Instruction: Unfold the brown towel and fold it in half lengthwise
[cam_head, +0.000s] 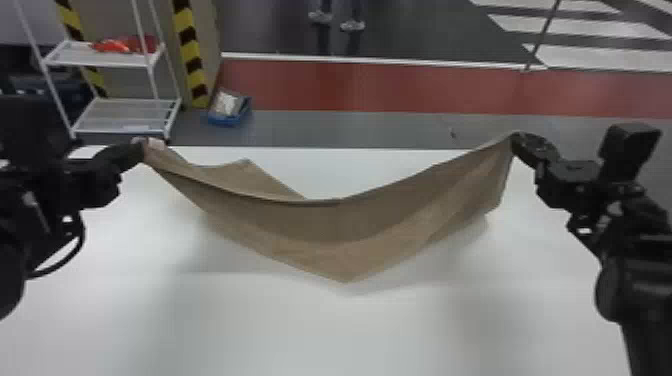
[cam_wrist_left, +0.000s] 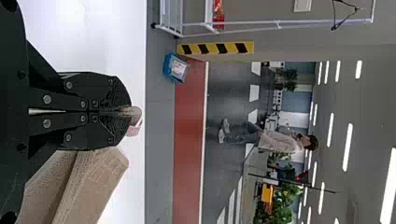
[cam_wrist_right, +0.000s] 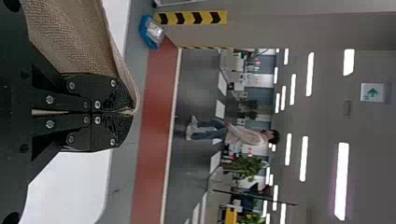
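two times over, pinching the brown towel (cam_head: 320, 225) by an upper corner: once with the left gripper (cam_head: 141, 146), once with the right gripper (cam_head: 515, 141), both pressed together on cloth. sagging between them in a wide curve above the white table (cam_head: 310, 335), dipping to a point near the middle, with a flap hanging farther back on the left half. showing a small pale tag (cam_wrist_left: 134, 129) beside the left fingertips. beyond the table, placed near a white rack (cam_head: 105, 62), just beside a striped post (cam_head: 190, 55): a blue box (cam_head: 227, 119).

Left pincer (cam_head: 142, 148), right pincer (cam_head: 517, 142) clamped closed
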